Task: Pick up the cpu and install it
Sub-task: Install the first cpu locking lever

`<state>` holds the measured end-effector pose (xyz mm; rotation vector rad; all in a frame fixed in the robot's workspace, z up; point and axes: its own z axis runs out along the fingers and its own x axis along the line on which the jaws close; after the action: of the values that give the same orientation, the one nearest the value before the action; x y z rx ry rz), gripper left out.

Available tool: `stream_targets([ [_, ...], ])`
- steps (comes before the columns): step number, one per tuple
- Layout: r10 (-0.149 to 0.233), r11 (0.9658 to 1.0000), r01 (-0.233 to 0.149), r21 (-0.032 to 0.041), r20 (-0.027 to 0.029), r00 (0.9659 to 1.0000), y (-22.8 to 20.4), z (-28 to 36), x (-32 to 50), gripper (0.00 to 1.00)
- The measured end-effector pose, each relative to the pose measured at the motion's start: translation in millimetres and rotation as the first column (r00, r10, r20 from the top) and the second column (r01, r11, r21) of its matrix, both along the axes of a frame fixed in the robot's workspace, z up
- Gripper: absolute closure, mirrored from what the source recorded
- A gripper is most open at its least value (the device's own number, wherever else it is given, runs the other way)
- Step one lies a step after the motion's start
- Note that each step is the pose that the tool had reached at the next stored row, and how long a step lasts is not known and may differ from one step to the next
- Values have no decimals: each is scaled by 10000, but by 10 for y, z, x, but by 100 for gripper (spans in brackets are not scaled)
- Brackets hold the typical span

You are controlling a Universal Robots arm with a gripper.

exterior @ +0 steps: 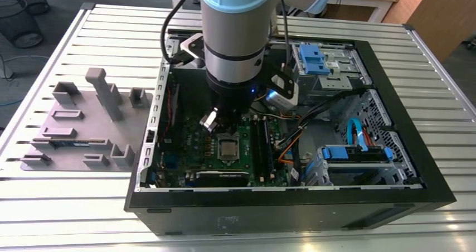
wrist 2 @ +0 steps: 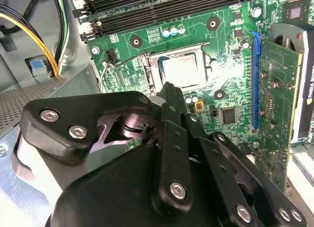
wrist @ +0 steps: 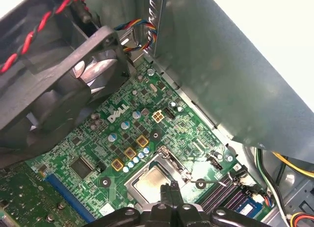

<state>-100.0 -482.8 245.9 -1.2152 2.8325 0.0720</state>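
1. Exterior view: the open computer case (exterior: 387,124) lies on the slatted tabletop (exterior: 74,207); a grey parts holder (exterior: 82,129) sits beside it. The arm (exterior: 234,45) reaches straight down over the motherboard (exterior: 186,151), just above the cpu (exterior: 225,148), which sits in the socket.
2. Second wrist view: the gripper (wrist 2: 169,92) hovers beside the cpu (wrist 2: 184,72); memory slots (wrist 2: 162,6) and a graphics card (wrist 2: 277,99) flank the socket.
3. First wrist view: the fingers (wrist: 169,192) appear pressed together above the cpu (wrist: 152,180), empty; a case fan (wrist: 54,84) is well apart from them.

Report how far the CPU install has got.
Done: the cpu already lies in the socket frame on the motherboard. In hand: nothing visible; the gripper hangs just above the chip, fingers together. Left: whether the socket frame is latched cannot be told.
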Motion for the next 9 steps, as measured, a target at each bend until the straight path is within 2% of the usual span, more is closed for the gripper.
stream_targets([
  [4,1,10000,-1,0,-3,10000,1,34,0,89],
  [8,0,10000,0,1,-3,10000,5,35,0,89],
  [9,0,10000,0,1,-3,10000,24,36,0,89],
])
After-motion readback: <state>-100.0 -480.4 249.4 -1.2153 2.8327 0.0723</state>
